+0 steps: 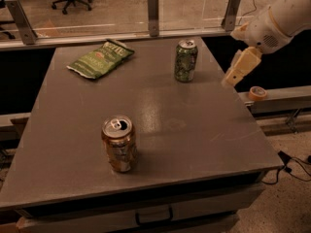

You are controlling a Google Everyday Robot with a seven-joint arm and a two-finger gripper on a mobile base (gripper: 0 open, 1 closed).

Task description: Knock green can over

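Note:
The green can (185, 60), mottled green and white with a silver top, stands upright at the far right of the grey table (194, 130). My gripper (240, 67) hangs from the white arm at the table's right edge, to the right of the green can and apart from it, at about the can's height. Its cream-coloured fingers point down and to the left.
An orange-gold can (119, 143) stands upright near the front middle. A flat green chip bag (99, 58) lies at the far left. A roll of tape (256, 92) sits on a ledge right of the table. A glass barrier with posts (153, 13) runs behind.

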